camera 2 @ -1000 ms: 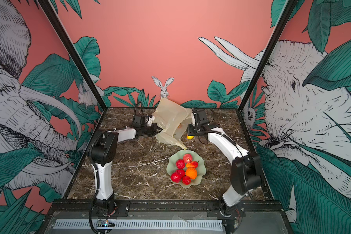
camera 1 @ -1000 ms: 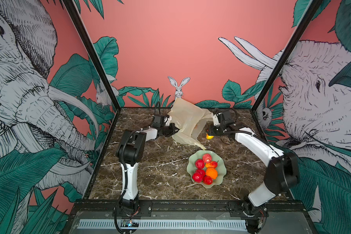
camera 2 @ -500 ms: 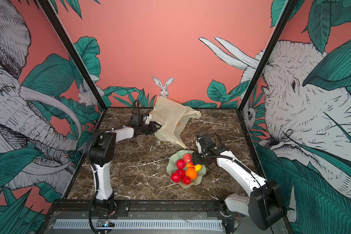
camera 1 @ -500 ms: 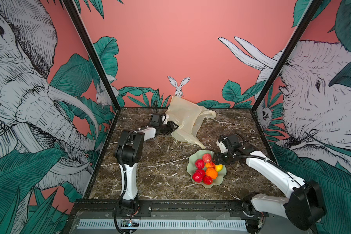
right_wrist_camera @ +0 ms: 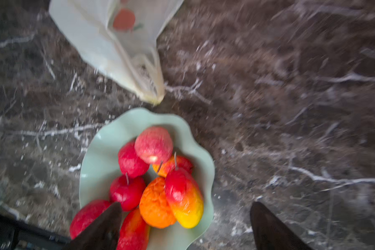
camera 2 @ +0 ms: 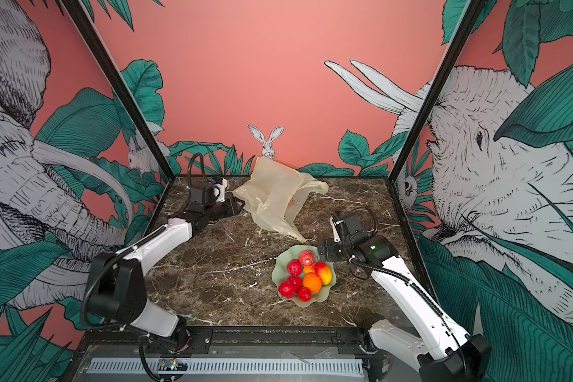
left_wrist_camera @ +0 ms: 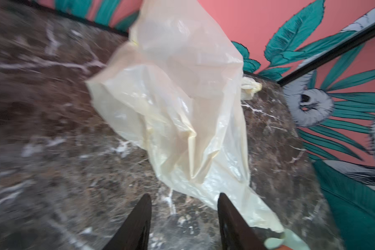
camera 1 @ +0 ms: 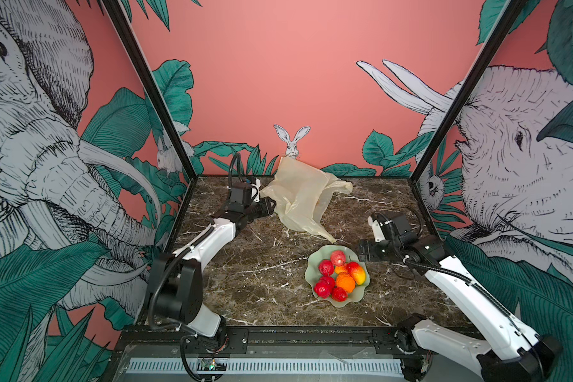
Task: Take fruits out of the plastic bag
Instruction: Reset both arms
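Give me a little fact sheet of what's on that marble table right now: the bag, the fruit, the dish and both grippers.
Plastic bag: crumpled, at the back of the table, its tip near the dish
Fruits: red, orange and red-yellow, piled in the dish
Dish: pale green, wavy rim
Left gripper: open, beside the bag
Right gripper: open, empty, by the dish

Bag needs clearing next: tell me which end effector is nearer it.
Left. The left end effector is beside the bag; the right end effector is by the dish, farther off.
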Motion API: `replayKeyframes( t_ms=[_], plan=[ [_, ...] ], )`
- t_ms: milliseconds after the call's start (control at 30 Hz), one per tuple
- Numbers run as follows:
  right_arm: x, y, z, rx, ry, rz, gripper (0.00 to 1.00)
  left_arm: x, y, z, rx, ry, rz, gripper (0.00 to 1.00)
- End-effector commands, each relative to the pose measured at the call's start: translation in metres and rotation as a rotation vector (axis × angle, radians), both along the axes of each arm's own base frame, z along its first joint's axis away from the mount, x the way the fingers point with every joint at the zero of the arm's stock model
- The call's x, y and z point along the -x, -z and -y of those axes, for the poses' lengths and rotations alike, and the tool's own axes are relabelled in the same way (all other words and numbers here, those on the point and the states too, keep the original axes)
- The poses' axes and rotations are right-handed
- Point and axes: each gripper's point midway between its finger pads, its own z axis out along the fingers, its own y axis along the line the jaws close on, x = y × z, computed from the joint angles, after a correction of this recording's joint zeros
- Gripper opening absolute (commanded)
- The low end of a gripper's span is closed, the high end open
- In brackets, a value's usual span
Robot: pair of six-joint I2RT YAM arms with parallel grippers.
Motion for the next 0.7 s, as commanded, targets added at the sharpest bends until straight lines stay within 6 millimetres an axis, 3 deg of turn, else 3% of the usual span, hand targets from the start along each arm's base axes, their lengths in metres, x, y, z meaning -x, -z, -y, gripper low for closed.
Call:
replayKeyframes(
  t_ms=[0,100,200,267,367,433,533,567,667],
  plan=[
    [-0.049,-0.015,0.065,0.258,0.228,0.225,0.99,0.010,-0.022,-0.080,-0.348,-0.261,0.204,0.59],
    [-0.088,-0.001,0.108,0.348,0.374,0.397,1.00,0.025,-0.013,-0.136,-0.590,-0.436,0.264,0.70],
    [-0.115,0.032,0.122,0.362,0.385,0.507,1.00,0.039,0.022,-0.182,-0.703,-0.508,0.167,0.71],
    [-0.126,0.056,0.120,0.378,0.344,0.526,1.00,0.044,0.046,-0.194,-0.731,-0.495,0.137,0.70],
    [-0.140,0.091,0.101,0.394,0.193,0.508,1.00,0.040,0.076,-0.190,-0.656,-0.426,0.196,0.71],
    [-0.145,0.099,0.091,0.400,0.124,0.572,1.00,0.030,0.083,-0.180,-0.556,-0.350,0.260,0.70],
    [-0.136,0.100,0.106,0.324,0.178,0.597,1.00,0.014,0.082,-0.157,-0.452,-0.219,0.335,0.71],
    [-0.129,0.105,0.110,0.279,0.186,0.631,1.00,0.013,0.091,-0.147,-0.427,-0.151,0.346,0.70],
    [-0.112,0.100,0.125,0.230,0.273,0.768,1.00,0.015,0.101,-0.143,-0.434,-0.134,0.395,0.71]
  ],
)
